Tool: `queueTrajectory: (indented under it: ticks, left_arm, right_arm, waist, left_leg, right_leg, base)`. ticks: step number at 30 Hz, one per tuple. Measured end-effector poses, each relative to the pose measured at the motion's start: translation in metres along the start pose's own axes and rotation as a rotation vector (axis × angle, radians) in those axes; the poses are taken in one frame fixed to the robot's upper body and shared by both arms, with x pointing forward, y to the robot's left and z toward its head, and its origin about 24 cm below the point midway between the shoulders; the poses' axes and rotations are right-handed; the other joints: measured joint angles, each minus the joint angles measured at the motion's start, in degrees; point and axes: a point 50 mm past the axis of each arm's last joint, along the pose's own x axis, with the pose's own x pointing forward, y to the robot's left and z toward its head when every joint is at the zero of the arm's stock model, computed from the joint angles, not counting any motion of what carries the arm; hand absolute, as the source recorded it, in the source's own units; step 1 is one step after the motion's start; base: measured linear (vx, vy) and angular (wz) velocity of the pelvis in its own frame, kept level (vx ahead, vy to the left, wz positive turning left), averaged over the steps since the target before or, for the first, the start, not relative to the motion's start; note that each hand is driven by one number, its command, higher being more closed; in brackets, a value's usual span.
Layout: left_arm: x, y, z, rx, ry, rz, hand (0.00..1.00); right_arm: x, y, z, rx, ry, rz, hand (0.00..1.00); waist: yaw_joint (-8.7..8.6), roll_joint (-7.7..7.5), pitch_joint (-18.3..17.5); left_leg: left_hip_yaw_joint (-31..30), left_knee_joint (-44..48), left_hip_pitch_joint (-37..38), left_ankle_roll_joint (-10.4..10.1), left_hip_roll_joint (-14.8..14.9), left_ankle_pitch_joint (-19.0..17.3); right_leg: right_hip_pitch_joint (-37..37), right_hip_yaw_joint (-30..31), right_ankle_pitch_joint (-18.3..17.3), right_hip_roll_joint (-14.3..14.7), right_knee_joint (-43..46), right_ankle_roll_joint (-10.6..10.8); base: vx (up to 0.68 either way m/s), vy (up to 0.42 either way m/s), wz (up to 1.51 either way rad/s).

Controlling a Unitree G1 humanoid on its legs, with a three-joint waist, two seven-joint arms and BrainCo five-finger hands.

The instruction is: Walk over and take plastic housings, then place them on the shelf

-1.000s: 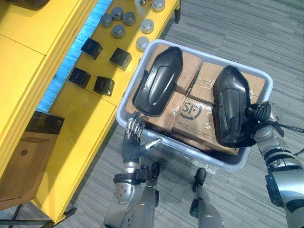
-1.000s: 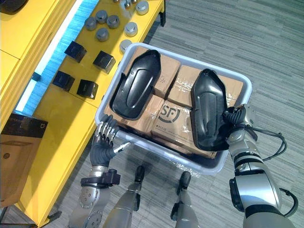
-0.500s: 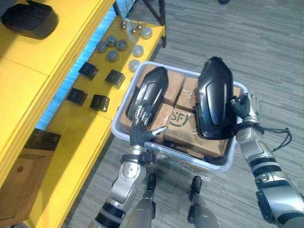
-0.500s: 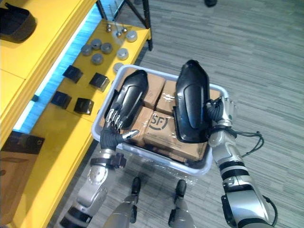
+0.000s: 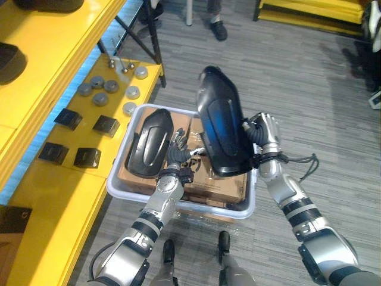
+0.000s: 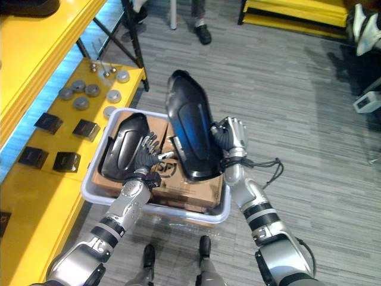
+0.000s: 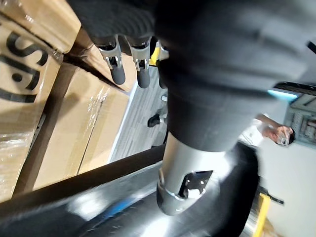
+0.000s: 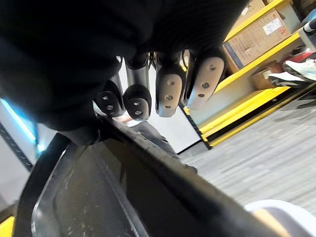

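My right hand (image 5: 264, 134) is shut on the edge of a long black plastic housing (image 5: 221, 128) and holds it upright above the pale tub (image 5: 178, 208). In the right wrist view its fingers (image 8: 168, 94) curl over the housing's rim (image 8: 148, 168). A second black housing (image 5: 149, 143) lies on the cardboard boxes (image 5: 214, 182) in the tub's left half. My left hand (image 5: 178, 154) hovers open over the boxes, right beside that housing's edge. In the left wrist view its straight fingers (image 7: 118, 74) hang above the taped boxes (image 7: 64, 118).
A yellow shelf (image 5: 53, 196) runs along the left, carrying small black blocks (image 5: 107, 125) and grey round caps (image 5: 98, 98). A person's shoes (image 5: 217, 27) stand on the grey floor beyond the tub. Another yellow rack (image 5: 309, 12) is at the far right.
My right hand has raised the housing out of the tub and swung it up and left. My left hand has reached forward over the boxes. The camera has shifted too.
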Motion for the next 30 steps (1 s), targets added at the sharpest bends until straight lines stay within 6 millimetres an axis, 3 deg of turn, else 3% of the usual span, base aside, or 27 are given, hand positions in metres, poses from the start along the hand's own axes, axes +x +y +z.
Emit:
queueTrajectory:
  ticks: [8,9,19,25,30]
  left_arm:
    - [0.004,-0.003,0.002,-0.125,0.028,0.007,0.00]
    - [0.004,-0.003,0.001,-0.135,0.034,0.009,1.00]
    - [-0.001,0.005,0.004,-0.353,0.005,0.034,1.00]
    - [-0.036,0.013,-0.010,-0.553,-0.025,0.040,1.00]
    - [-0.077,0.031,-0.023,-0.647,-0.041,0.108,1.00]
  right_arm:
    - [-0.028,0.033,0.027,0.110,-0.067,0.083,1.00]
    - [-0.030,0.033,0.028,0.119,-0.068,0.082,1.00]
    - [-0.054,0.039,0.046,0.260,-0.096,0.064,1.00]
    - [-0.080,0.036,0.057,0.378,-0.163,0.057,1.00]
    - [-0.107,0.047,0.068,0.482,-0.177,0.105,1.00]
  waist:
    - [-0.04,-0.93,-2.1]
    - [-0.06,-0.94,-2.1]
    - [-0.03,-1.71,-5.3]
    - [0.04,-1.78,-6.1]
    - [1.01,-1.03,-7.2]
  left_leg:
    - [1.8,-0.7,1.6,-0.5,0.5,-0.3]
    - [1.9,-0.7,1.6,-0.5,0.5,-0.3]
    - [3.3,-1.1,3.5,-1.0,1.0,-0.8]
    - [3.1,-1.0,5.3,-1.6,2.0,-1.3]
    - [-2.2,-1.0,5.0,-2.3,2.6,-1.3]
  right_leg:
    - [0.8,1.6,0.5,0.7,-1.1,-0.3]
    - [0.8,1.6,0.5,0.7,-1.1,-0.3]
    - [1.7,3.1,0.6,1.2,-1.2,-0.3]
    - [3.7,2.8,0.2,1.9,-1.2,-0.7]
    - [6.2,-2.7,-1.3,2.3,-1.2,-1.3]
  base:
    - [0.01,0.073,-0.13]
    - [0.01,0.079,-0.02]
    - [0.01,0.082,-0.08]
    - [0.00,0.050,0.01]
    - [0.00,0.011,0.53]
